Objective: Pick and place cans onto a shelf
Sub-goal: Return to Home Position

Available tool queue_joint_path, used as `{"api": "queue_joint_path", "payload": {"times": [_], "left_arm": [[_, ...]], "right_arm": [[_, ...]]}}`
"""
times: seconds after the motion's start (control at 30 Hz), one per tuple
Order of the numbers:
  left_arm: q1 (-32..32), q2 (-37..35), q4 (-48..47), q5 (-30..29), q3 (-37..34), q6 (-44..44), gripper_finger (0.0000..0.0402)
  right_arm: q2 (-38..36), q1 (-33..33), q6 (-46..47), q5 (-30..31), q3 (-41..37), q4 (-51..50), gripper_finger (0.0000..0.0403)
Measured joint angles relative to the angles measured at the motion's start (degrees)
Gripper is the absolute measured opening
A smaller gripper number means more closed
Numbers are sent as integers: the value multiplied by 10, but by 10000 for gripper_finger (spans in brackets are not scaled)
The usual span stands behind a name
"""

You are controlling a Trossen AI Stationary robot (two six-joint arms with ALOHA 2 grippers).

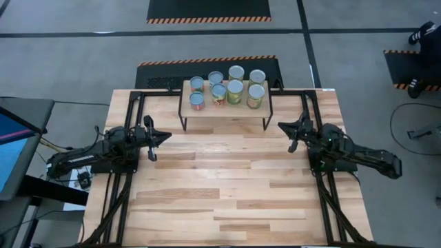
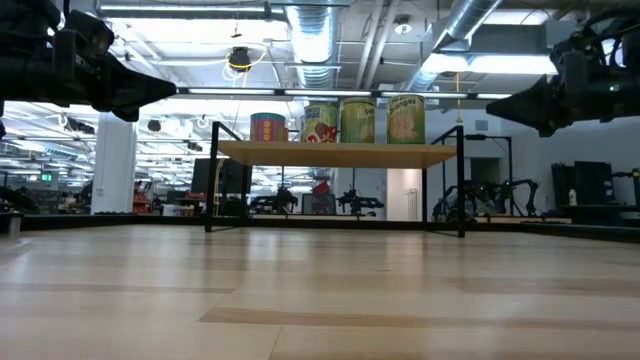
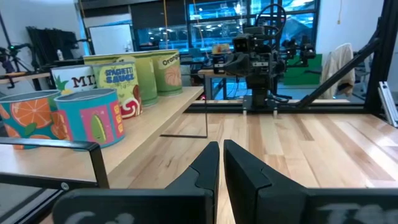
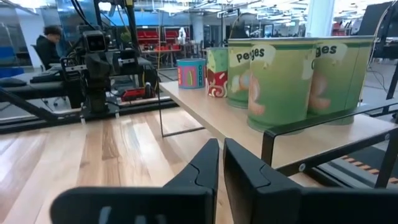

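- Desk [image 1: 227, 200] carries shelf [image 1: 224, 114] between the hands; eight cans [image 1: 235, 90] on it.
- Left hand: fingers together, empty. Right hand: fingers slightly apart, empty.
- Placing looks done; only homing left.

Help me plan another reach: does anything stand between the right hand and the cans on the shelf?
The shelf's raised end rail does. The right hand, slightly open, hangs off the right end of the shelf; only bare table and that rail lie between it and the cans.

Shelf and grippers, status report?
Left gripper shut, empty, left of shelf. Right gripper slightly open, empty, right of it. Eight cans upright on shelf. Shelf's end rails in the way.
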Motion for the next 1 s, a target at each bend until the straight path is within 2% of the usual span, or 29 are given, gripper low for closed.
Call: {"api": "queue_joint_path", "payload": {"times": [0.27, 0.33, 0.43, 0.63, 1.0], "left_arm": [[0, 0, 0, 0, 0, -3, 14], [-6, 25, 19, -5, 2, -4, 14], [-15, 92, 4, -9, 4, -4, 14], [-15, 165, -28, -15, 8, -4, 14], [-15, 224, -33, -28, 9, -4, 14]], "right_arm": [[0, 0, 0, 0, 0, 0, 49], [0, 0, 0, -1, 0, -1, 49], [-1, 0, 0, -1, 0, -1, 49], [-1, 0, 0, -1, 0, -1, 49], [-1, 0, 0, -1, 0, -2, 49]]}}
